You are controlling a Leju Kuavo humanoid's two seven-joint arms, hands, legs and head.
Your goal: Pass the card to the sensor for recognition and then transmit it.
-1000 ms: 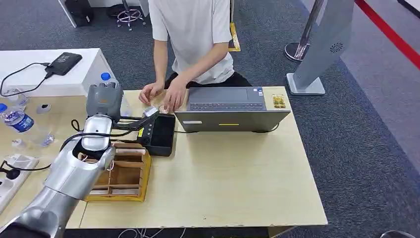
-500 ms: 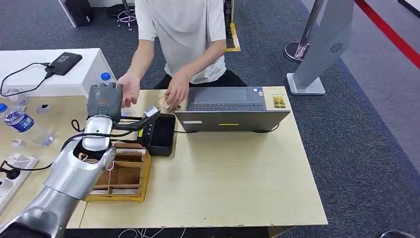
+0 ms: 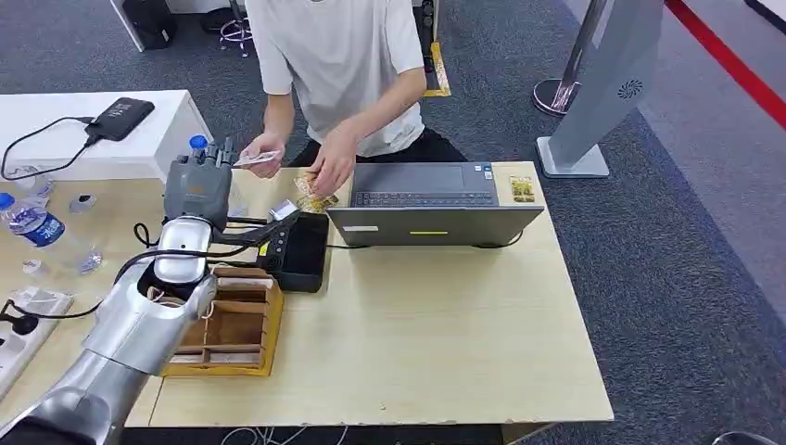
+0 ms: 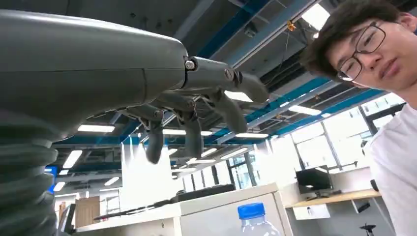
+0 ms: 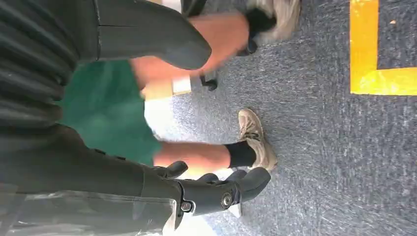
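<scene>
My left hand (image 3: 196, 185) is raised over the table's back left, its fingers (image 3: 219, 153) stretched up and holding nothing. In the left wrist view the same left hand (image 4: 162, 98) has loosely bent fingers with nothing between them. A person seated behind the table holds a small pale card (image 3: 258, 158) just beside those fingers. The black sensor box (image 3: 301, 248) lies on the table right of my forearm. My right hand (image 5: 98, 167) hangs low over grey carpet, thumb and fingers apart, empty.
A wooden divided box (image 3: 232, 324) sits beside my left forearm. An open laptop (image 3: 436, 209) faces the person, whose other hand rests on a small pile (image 3: 315, 197). Water bottles (image 3: 42, 227) and cables lie at the left. A person's legs and shoes (image 5: 253, 137) are near my right hand.
The person's hand left the table, reached to my left hand and now holds a card beside it. My left hand's fingers have stretched upward.
</scene>
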